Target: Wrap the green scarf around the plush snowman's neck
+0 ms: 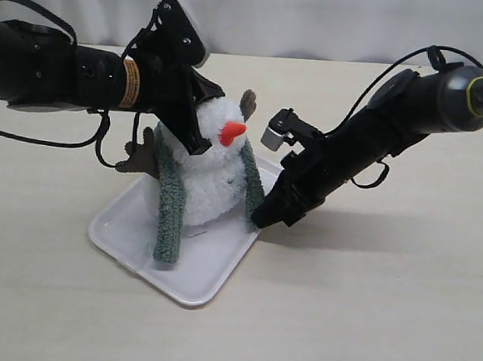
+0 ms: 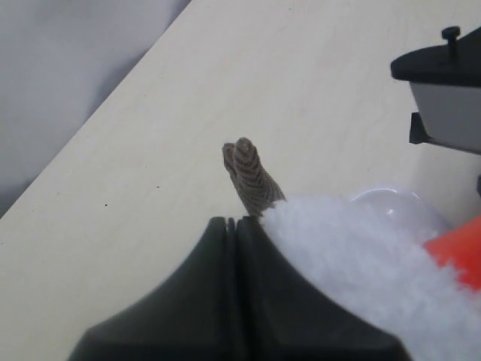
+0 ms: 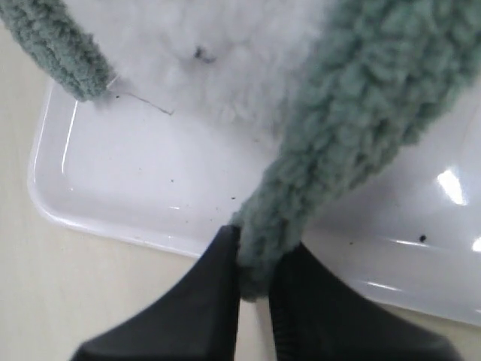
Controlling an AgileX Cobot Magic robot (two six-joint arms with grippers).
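Well, scarf [image 1: 170,208]: soft, light, floppy; take by an end.
Snowman [image 1: 212,182]: light, tippy, nearer far edge.
Right gripper [image 3: 254,259]: clamped on scarf end.
Left gripper [image 2: 231,226]: fingers together, beside snowman.

We hold our left arm [image 1: 58,70] almost level, coming in from the left, with the wrist turned so the left end effector [image 1: 197,144] angles down and to the right. Its jaws are pressed flat together, no gap between them. Our right arm [image 1: 415,106] slopes down from the upper right toward the middle, and the right end effector [image 1: 261,220] points low and leftward. Its jaws are clamped on one end of the scarf [image 3: 361,113].
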